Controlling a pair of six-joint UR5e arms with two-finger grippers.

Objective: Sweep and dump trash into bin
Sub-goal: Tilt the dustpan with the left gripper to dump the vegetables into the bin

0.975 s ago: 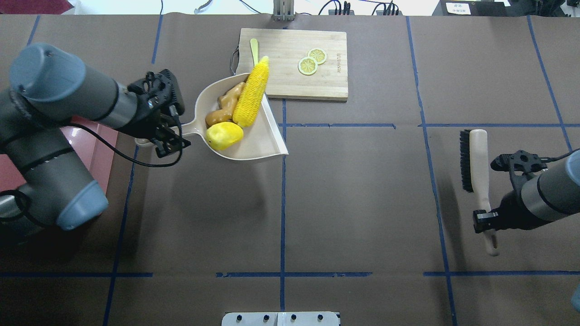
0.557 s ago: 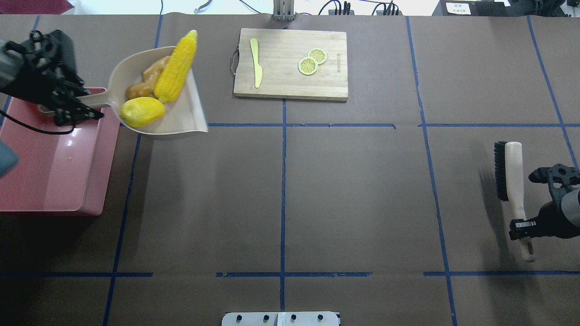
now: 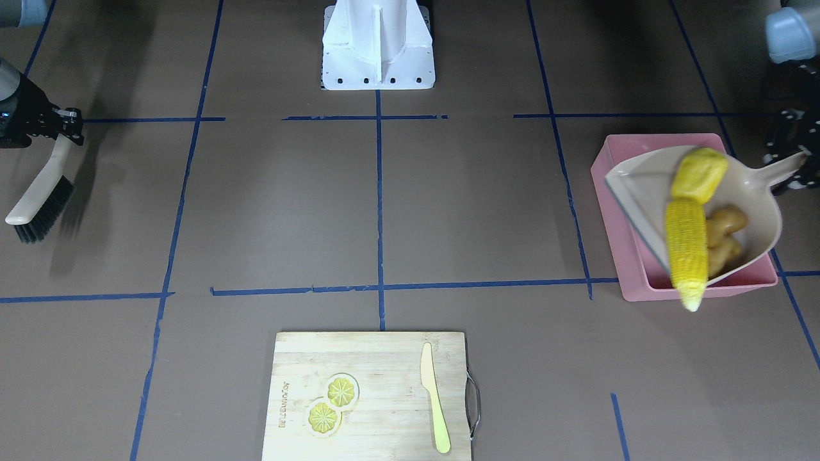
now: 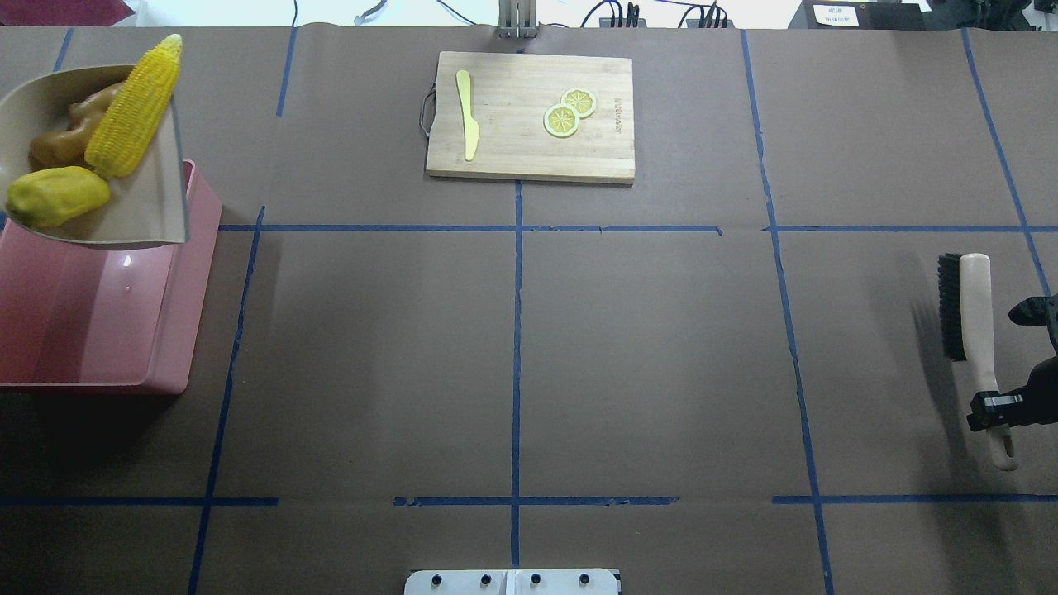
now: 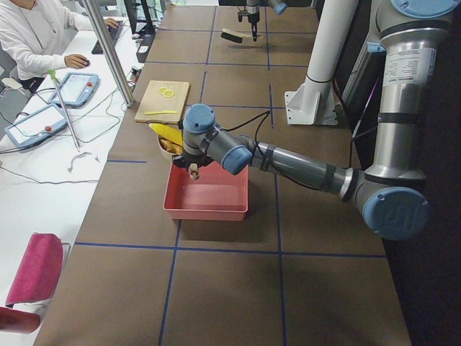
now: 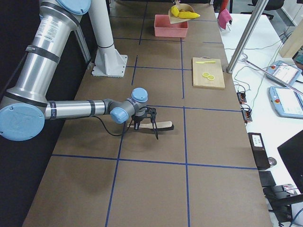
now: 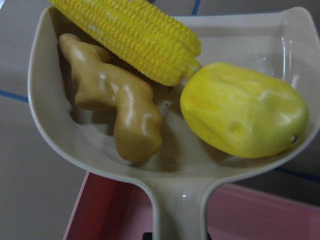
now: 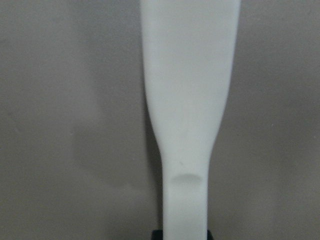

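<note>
Trash comprises three items, all lying in the beige dustpan (image 4: pixel 153 207): a long bright-yellow corn cob (image 4: pixel 132 107) with rows of kernels, a smooth, glossy, rounded yellow potato-like lump (image 4: pixel 58 196) with shallow dimples, and a knobbly tan ginger root (image 4: pixel 70 136). The cob lies beside the ginger and its butt end meets the lump; its pointed tip projects beyond the dustpan's open edge. The dustpan is held in the air over the bin (image 4: pixel 194 273), a pink rectangular tub with sloped walls, above the end farther from the robot's base. The left hand (image 3: pixel 796 160) pinches the dustpan's handle. The right hand (image 4: pixel 992 411) pinches the handle of a black-bristled brush (image 4: pixel 975 306), held above the desk (image 4: pixel 579 330) well apart from the bin.
</note>
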